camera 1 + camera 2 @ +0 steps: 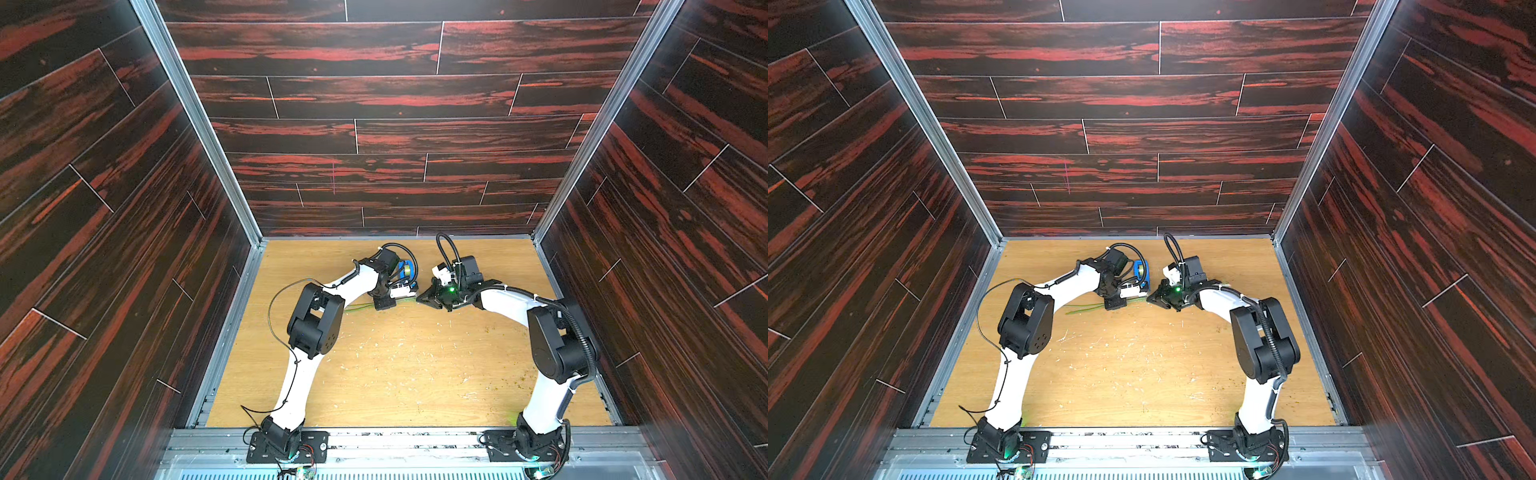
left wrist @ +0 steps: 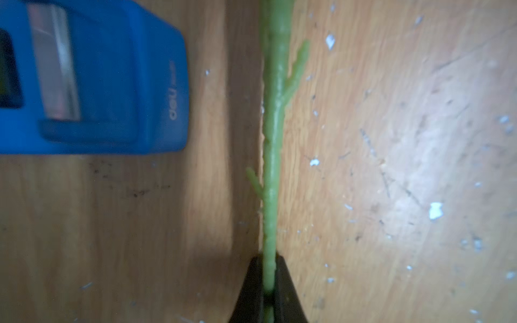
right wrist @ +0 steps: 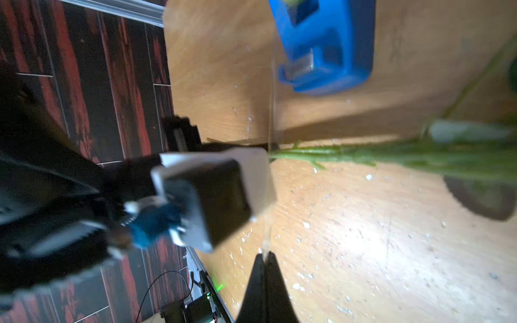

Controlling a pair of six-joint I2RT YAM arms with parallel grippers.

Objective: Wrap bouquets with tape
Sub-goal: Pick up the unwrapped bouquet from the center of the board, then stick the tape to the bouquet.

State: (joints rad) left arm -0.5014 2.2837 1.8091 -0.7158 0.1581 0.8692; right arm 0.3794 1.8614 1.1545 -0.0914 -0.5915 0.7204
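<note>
Up close, bouquets [image 2: 272,167] tight in left gripper [image 2: 269,261]; overhead, grip seemingly hidden.

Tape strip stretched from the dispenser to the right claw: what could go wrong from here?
1. The tape strip is uncut, pinched in the right claw, and nothing holds the dispenser; pulling may drag or tip it.
2. The strip crosses the stems right at the left claw tips, so it may stick to the claw instead.
3. The left claw pinches thin stems; wrapping tension could twist or slide them.
</note>
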